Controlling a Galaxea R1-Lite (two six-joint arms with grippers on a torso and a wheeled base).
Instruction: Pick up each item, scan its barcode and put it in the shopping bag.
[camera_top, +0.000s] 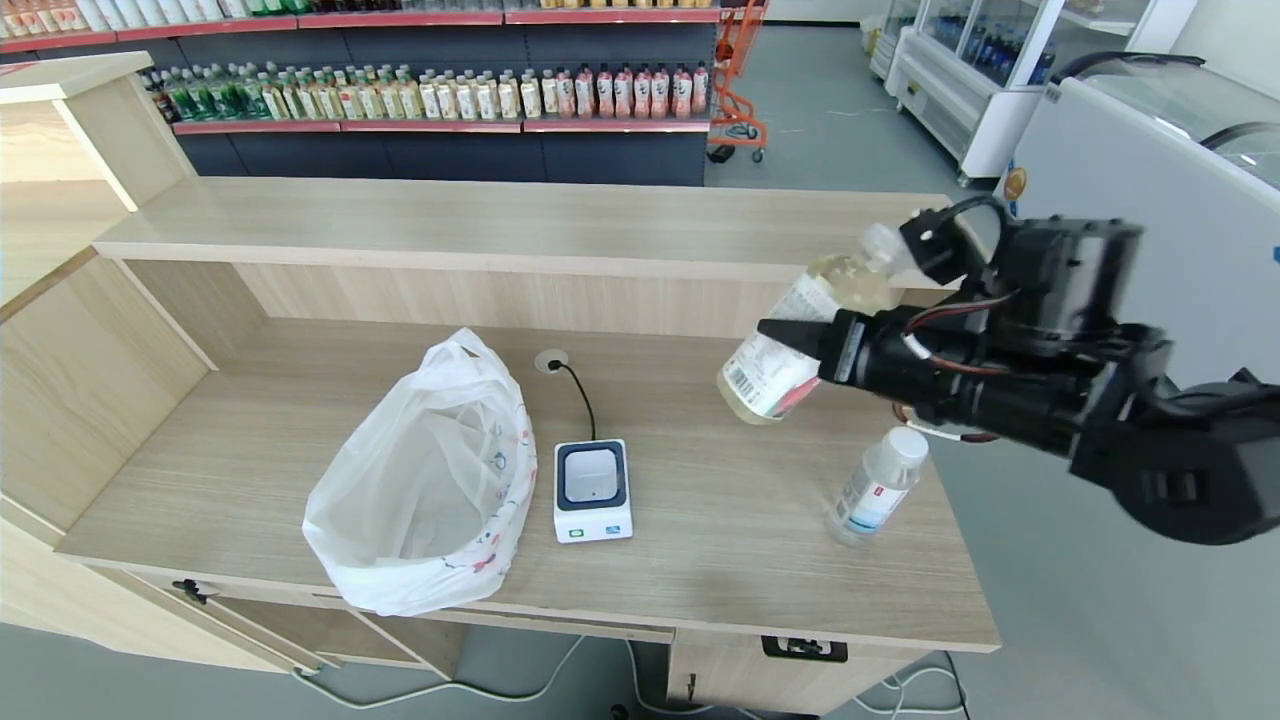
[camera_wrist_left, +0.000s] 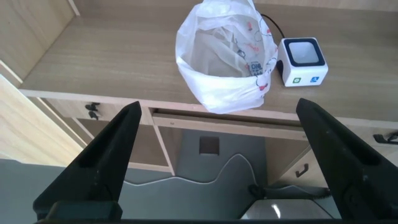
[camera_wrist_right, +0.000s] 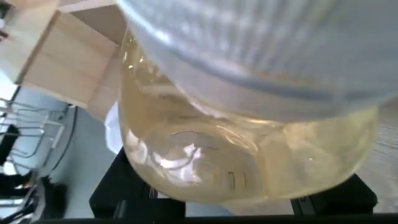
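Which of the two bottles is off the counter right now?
The larger bottle of pale yellow drink, held tilted in the right claw; the smaller clear bottle stands on the counter.

No wording is legible. A barcode shows on the white label of the pale yellow drink bottle. The small clear bottle carries a white label with unreadable print.

White shopping bag, red-and-blue print, white scanner, dark grey top, pale yellow bottle, wood-grain counter
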